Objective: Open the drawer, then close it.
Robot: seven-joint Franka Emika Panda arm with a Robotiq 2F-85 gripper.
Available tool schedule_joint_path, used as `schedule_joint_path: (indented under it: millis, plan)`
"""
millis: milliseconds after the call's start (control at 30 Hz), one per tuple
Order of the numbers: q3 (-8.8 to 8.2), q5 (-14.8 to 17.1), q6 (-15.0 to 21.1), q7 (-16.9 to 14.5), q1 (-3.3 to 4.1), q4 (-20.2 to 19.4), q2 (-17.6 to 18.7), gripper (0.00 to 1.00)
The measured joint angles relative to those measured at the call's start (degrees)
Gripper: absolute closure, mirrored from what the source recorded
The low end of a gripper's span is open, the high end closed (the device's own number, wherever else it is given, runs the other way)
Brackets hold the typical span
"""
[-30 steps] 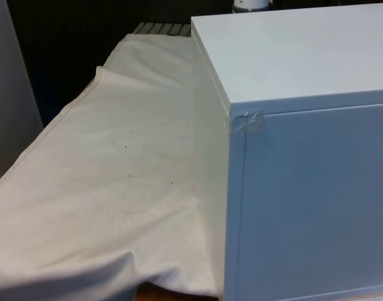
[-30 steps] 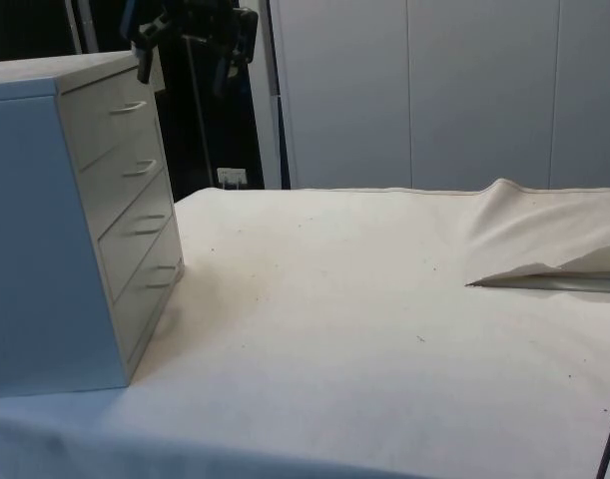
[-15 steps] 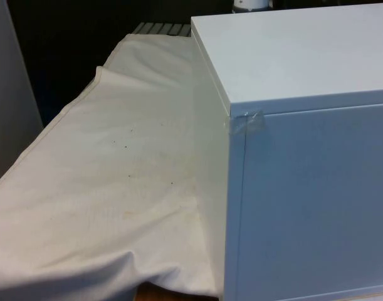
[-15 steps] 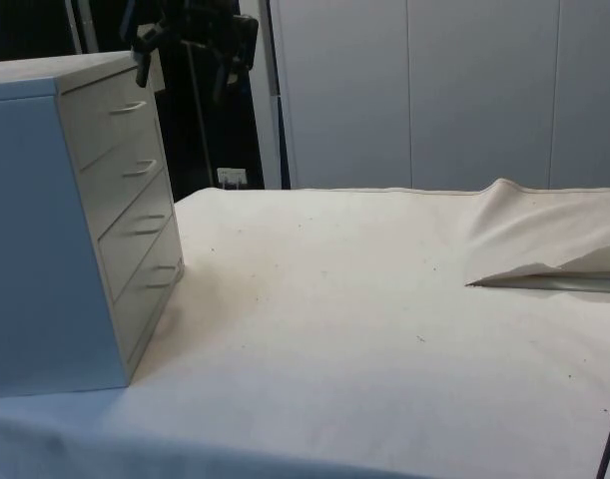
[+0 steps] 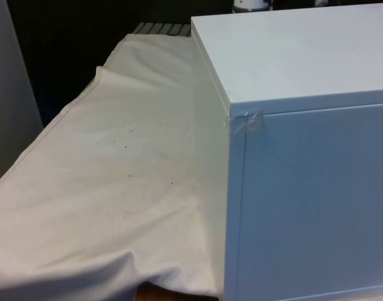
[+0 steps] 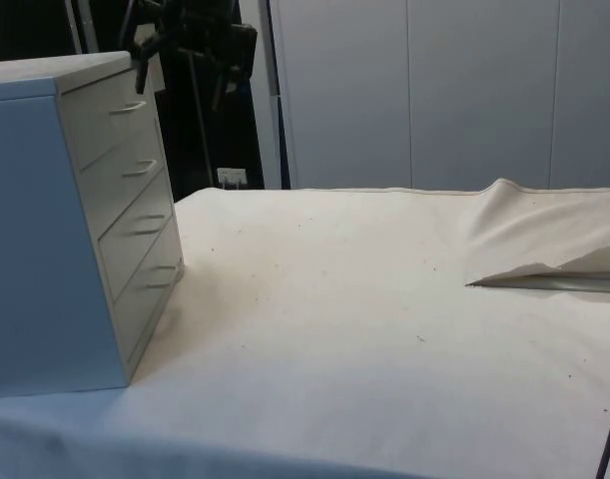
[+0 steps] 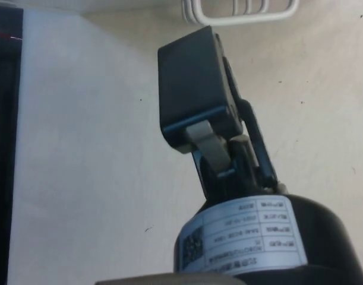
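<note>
Black two-finger gripper, open and empty, hovers at one o'clock of the white four-drawer chest, yet to reach the top drawer's curved metal handle.

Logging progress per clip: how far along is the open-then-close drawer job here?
Done: nothing provable; all four drawers of the chest sit shut. In hand: the claw hangs open, above and off the top handle, gripping nothing. Left: either everything (grip, pull, push back) or nothing; shut drawers fit both.
</note>
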Motion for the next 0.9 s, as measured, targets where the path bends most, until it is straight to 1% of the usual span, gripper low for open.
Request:
schedule_joint_path:
  millis: [100,267,433,667,900]
  plan:
    - [-0.06,0.06,0.52,0.63,0.0,0.0,0.34,0.0]
    - [-0.11,0.06,1.6,2.69,0.0,0.0,1.03,0.0]
    - [-0.11,0.11,1.78,3.72,0.0,0.0,1.2,0.0]
    - [-0.29,0.11,2.69,6.76,0.0,0.11,1.78,0.0]
    - [-0.34,0.11,3.04,8.65,0.0,0.23,2.23,0.0]
